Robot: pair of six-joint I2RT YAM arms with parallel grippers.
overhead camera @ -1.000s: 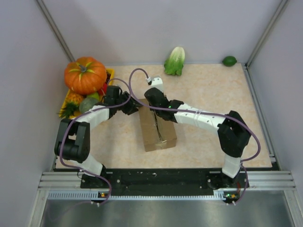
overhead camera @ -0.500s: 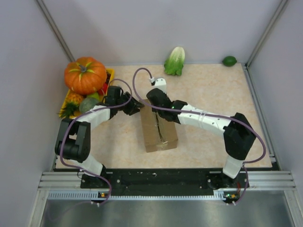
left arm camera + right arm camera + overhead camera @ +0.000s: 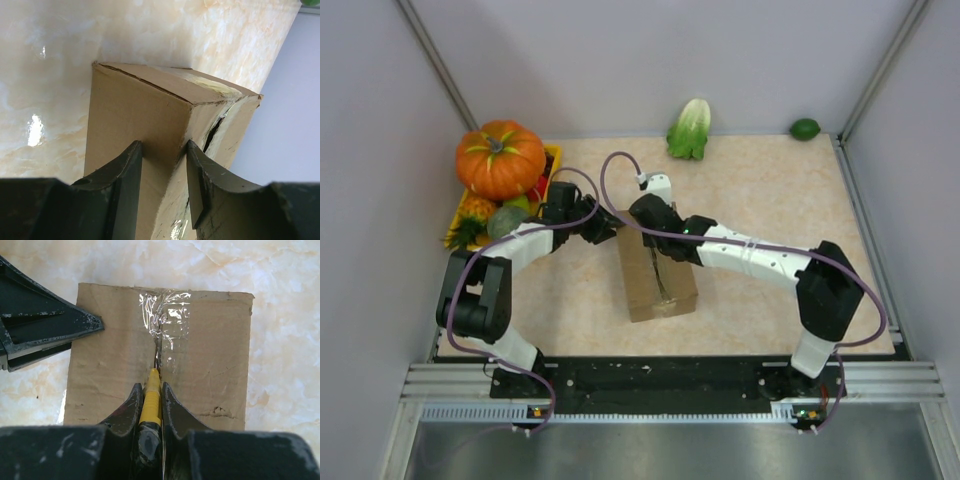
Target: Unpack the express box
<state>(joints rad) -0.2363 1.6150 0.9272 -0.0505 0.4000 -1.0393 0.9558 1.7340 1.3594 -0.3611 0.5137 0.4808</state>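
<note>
Top external view: catches a brown rectangular corrugated-cardboard express box [image 3: 655,295] lying flat near the middle of a beige marble-patterned table top [image 3: 770,190], long side running near to far, between the two arms. Finds the left gripper [image 3: 164,150] reaching in from the left and pinching the box's far-left corner, one finger on the side wall, the other on the top face, both touching cardboard. Shows, from the right wrist, the right gripper [image 3: 152,390] squeezed tight on a yellow-handled cutter [image 3: 151,395], tip set on the centre seam at the edge of a crumpled patch of clear tape [image 3: 167,320]. Reveals a thin dark slit along the seam under that tape and, from the left wrist, a dark crack in the cardboard beside the right-hand finger. Takes in, at far left, a large orange pumpkin [image 3: 500,158] with a yellow tray [image 3: 553,152] of smaller fruit just beside it. Picks out, along the far edge, a green leafy cabbage [image 3: 690,128] and, well to its right, a small green lime [image 3: 805,128].
</note>
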